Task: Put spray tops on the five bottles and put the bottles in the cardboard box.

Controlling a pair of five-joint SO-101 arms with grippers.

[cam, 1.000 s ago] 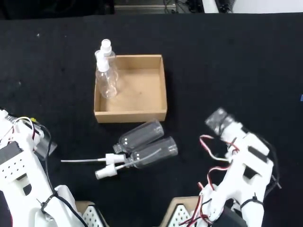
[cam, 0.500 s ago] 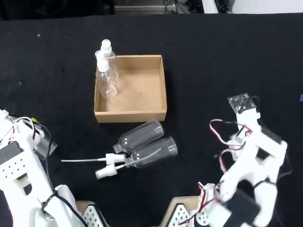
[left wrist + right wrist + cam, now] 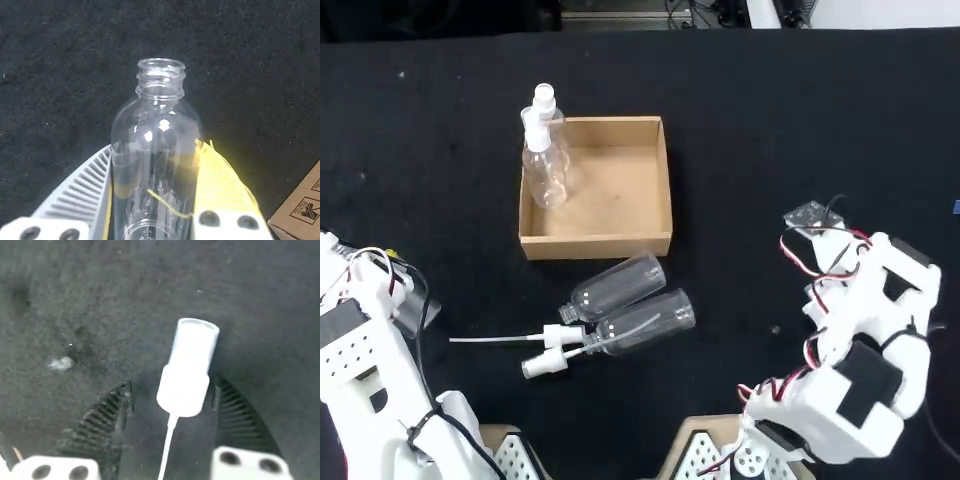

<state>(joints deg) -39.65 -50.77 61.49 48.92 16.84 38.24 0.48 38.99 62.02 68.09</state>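
My left gripper (image 3: 155,146) is shut on a clear bottle (image 3: 157,125) with an uncapped neck; in the high view this gripper (image 3: 412,306) sits at the table's left front. A white spray top (image 3: 187,371) with its thin tube lies between the dark fingers (image 3: 102,425) of my right gripper (image 3: 171,385), down on the table's right side (image 3: 810,213). The cardboard box (image 3: 650,180) holds two capped bottles (image 3: 542,160) in its far left corner. Two bare bottles (image 3: 632,303) lie in front of the box, with two loose spray tops (image 3: 555,345) beside their necks.
The black cloth (image 3: 790,110) is bare on the right and at the back. A corner of the box (image 3: 300,212) shows near my left gripper. Both arm bases stand at the front edge.
The right arm has turned its gripper almost on the spot. The left arm, the box and the lying bottles have stayed put.
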